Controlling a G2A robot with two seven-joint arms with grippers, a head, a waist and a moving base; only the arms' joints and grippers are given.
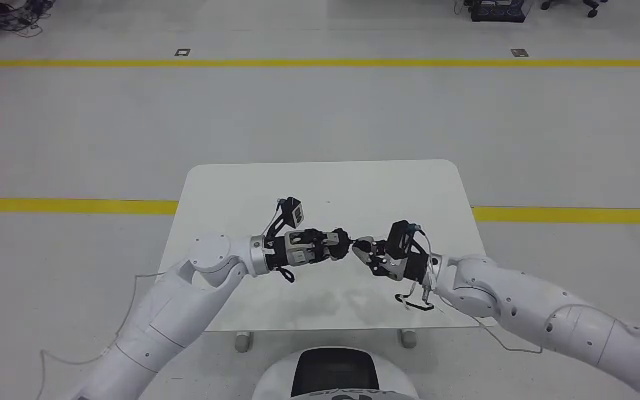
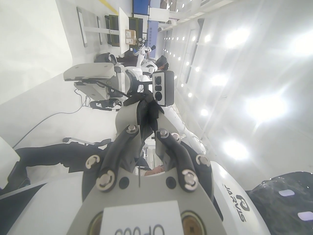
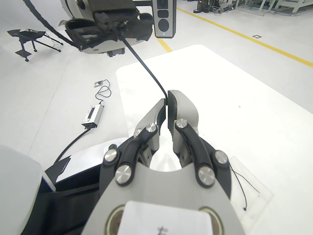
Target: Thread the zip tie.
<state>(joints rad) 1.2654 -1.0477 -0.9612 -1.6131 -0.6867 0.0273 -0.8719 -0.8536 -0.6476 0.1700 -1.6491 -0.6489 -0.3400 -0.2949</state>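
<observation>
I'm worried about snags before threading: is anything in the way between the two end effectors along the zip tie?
Nothing visible. The zip tie runs free through the air from the right end effector to the left end effector, above the table.

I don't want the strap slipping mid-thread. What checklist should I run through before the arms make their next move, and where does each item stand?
1. Right gripper clamped on the zip tie: ok, shut on the strap.
2. Left gripper holding the far end: ok, the strap runs into its black padded fingers.
3. Tip through the head: cannot tell, the padding hides it.
4. Strap off the table: ok, held above it.
5. Strap between the grippers free of snags: ok, nothing touches it.
</observation>
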